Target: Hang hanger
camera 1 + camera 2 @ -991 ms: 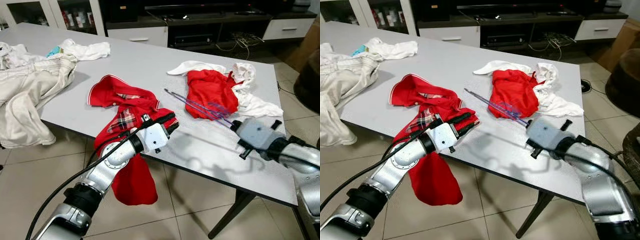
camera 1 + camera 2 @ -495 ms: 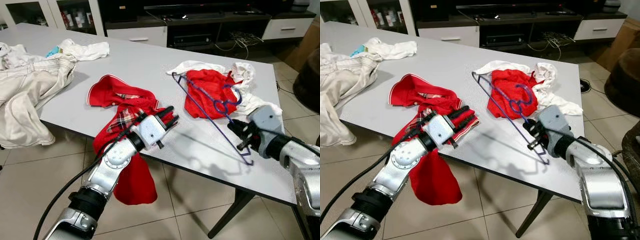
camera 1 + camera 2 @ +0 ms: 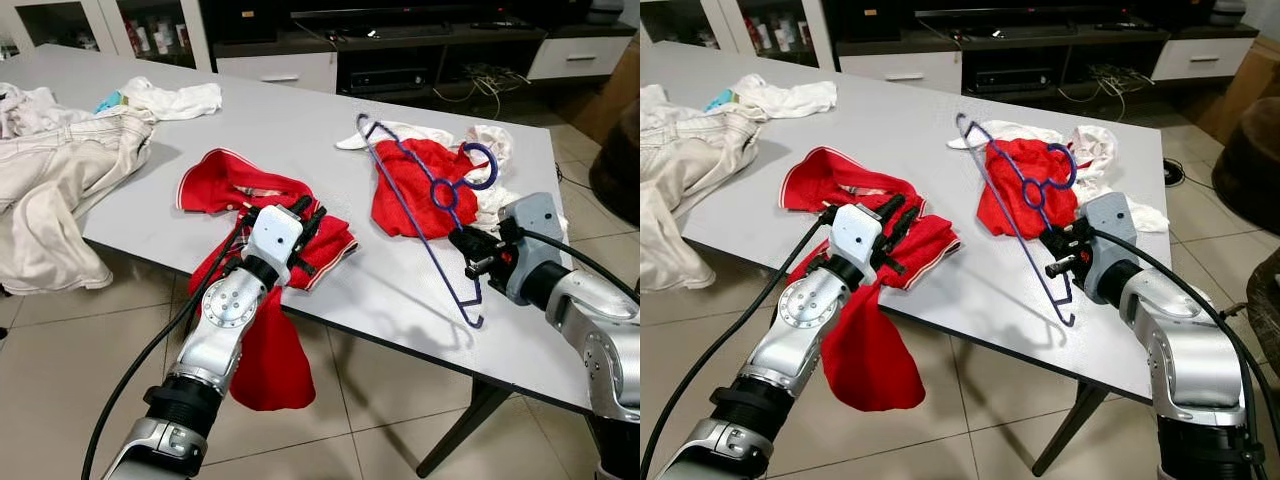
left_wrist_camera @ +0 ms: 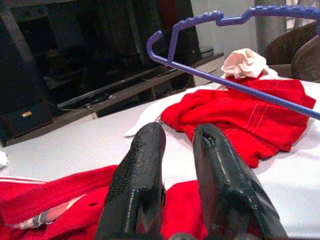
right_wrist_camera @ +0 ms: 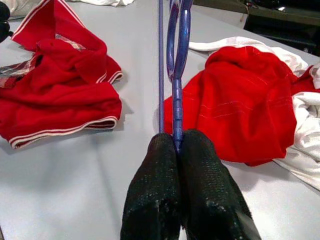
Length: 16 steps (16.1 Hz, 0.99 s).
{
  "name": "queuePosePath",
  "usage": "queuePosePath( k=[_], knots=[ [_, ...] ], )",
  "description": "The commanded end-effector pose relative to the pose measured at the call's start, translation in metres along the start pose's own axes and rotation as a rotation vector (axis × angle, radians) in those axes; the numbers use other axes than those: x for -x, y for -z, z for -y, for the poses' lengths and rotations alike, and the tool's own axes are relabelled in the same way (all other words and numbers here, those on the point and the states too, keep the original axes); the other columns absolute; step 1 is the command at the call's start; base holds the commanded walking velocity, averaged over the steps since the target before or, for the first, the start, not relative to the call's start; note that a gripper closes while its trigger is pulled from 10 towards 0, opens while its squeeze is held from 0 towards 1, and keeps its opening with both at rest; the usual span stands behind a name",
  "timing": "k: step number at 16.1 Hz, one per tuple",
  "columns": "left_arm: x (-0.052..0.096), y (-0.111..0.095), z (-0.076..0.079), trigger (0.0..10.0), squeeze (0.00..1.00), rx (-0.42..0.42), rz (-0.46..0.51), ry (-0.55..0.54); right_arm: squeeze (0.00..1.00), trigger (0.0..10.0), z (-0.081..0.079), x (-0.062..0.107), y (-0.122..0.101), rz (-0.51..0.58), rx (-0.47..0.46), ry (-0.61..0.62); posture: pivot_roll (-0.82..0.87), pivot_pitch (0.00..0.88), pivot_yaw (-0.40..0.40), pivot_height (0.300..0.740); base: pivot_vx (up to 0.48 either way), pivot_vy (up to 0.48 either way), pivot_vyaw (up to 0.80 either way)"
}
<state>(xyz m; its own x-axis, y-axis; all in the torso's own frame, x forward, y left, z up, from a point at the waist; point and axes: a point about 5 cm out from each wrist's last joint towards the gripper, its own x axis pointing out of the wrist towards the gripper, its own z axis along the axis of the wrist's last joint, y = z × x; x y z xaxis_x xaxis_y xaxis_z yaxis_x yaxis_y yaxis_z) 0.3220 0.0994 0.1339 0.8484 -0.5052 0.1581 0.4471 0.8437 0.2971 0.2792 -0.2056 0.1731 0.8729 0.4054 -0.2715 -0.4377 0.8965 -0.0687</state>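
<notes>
Silver jointed arms, black cables, black-fingered left hand (image 3: 310, 215).

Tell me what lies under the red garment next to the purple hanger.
White clothing shows beneath and beside the red garment, spreading out at its far and right edges on the grey table. How far the white cloth runs underneath is covered.
</notes>
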Motion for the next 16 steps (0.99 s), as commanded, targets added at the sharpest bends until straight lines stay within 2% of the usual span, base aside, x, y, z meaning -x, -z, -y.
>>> queuePosePath(
  k=[1, 14, 15, 16],
  knots=[
    [0.002, 0.004, -0.002, 10.0, 0.0, 0.013, -0.02, -0.016, 0.0, 10.0, 0.0, 0.001, -0.008, 0.026, 0.005, 0.003, -0.13, 0.0, 0.021, 0.74, 0.0, 0.0, 0.0],
    [0.002, 0.004, -0.002, 10.0, 0.0, 0.013, -0.02, -0.016, 0.0, 10.0, 0.0, 0.001, -0.008, 0.026, 0.005, 0.003, -0.13, 0.0, 0.021, 0.74, 0.0, 0.0, 0.0],
    [0.001, 0.018, -0.013, 10.0, 0.0, 0.122, -0.152, -0.131, 0.0, 10.0, -0.011, -0.004, -0.011, 0.06, 0.009, 0.003, -0.12, 0.0, 0.024, 0.74, 0.0, 0.0, 0.0],
    [0.002, 0.027, -0.018, 10.0, 0.0, 0.197, -0.231, -0.196, 0.0, 10.0, -0.017, -0.008, -0.011, 0.082, 0.038, 0.011, -0.12, 0.0, 0.025, 0.74, 0.0, 0.0, 0.0]
  ],
)
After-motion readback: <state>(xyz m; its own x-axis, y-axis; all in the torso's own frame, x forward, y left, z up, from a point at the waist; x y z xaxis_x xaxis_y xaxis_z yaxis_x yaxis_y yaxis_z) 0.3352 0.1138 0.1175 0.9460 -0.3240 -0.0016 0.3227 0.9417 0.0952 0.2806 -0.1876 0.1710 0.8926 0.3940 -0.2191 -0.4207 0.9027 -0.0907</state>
